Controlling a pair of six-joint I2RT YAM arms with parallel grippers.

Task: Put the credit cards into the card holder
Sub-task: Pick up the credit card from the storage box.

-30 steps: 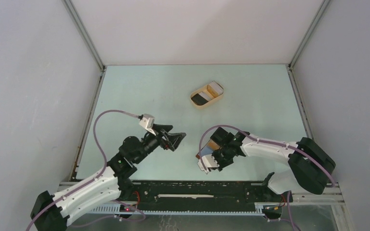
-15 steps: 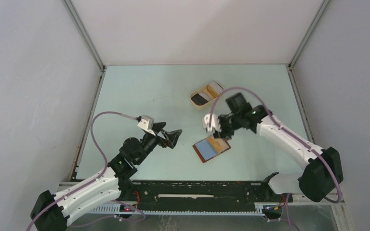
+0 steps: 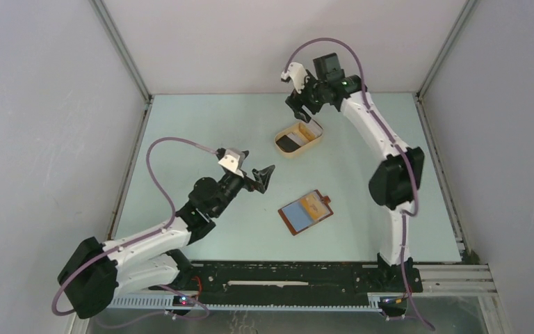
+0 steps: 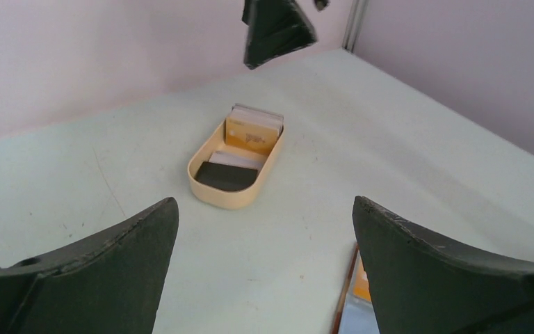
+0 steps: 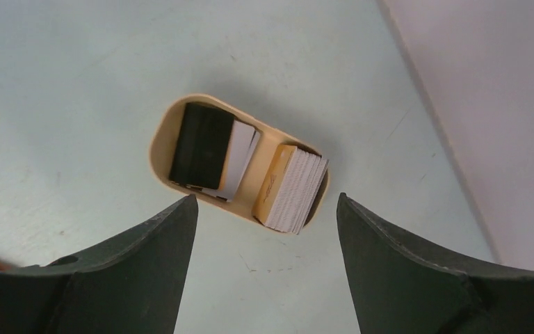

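The card holder lies open on the table, with a pale blue card on its left half; its edge shows beside my left finger. More credit cards sit in the beige oval tray: a black card on top of white cards. My right gripper hangs open and empty above the tray's far end. My left gripper is open and empty left of the card holder, pointing toward the tray.
A thick stack of pale cards with a tan front stands on edge in the far end of the tray. White walls with metal corner posts close in the table at the back and sides.
My right arm left the card holder, swung to the far side above the tray and opened. The card holder now lies uncovered. My left arm reached forward and opened wider.
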